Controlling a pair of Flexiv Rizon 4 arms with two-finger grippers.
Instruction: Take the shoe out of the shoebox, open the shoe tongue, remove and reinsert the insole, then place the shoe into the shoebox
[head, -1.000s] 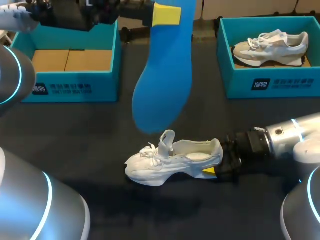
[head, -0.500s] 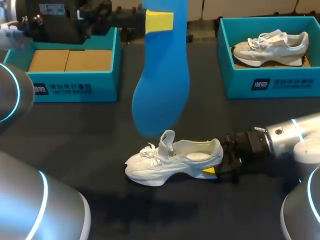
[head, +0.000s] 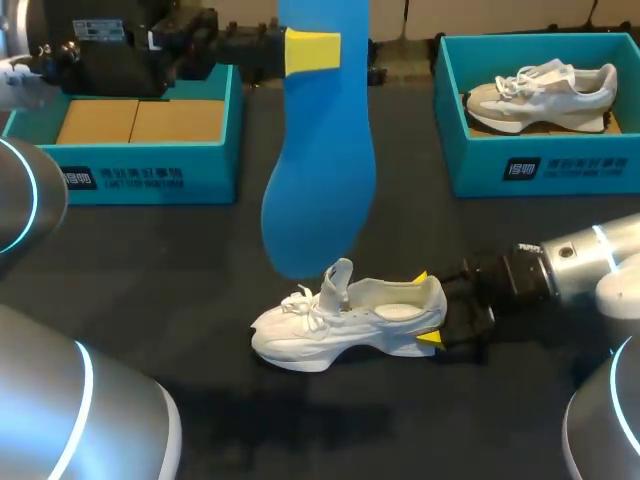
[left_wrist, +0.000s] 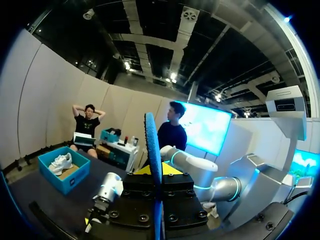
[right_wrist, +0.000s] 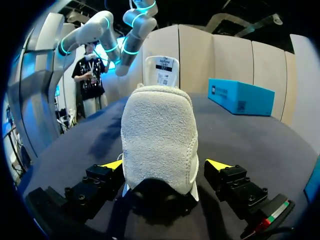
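1. My left arm (head: 35, 190): rounded silver-grey housings, each joint edged with a thin glowing cyan ring.
2. My right arm (head: 590, 262): the same silver shell and cyan ring, narrowing to a black wrist section.
3. My left gripper (left_wrist: 154, 171): a blocky matt-black body dotted with round screw heads and capped by bright yellow tips.
4. My right gripper (right_wrist: 166, 165): two black finger blocks with recessed screws, wedge-shaped yellow tips, and a small red-and-green striped mark on one side of its base.
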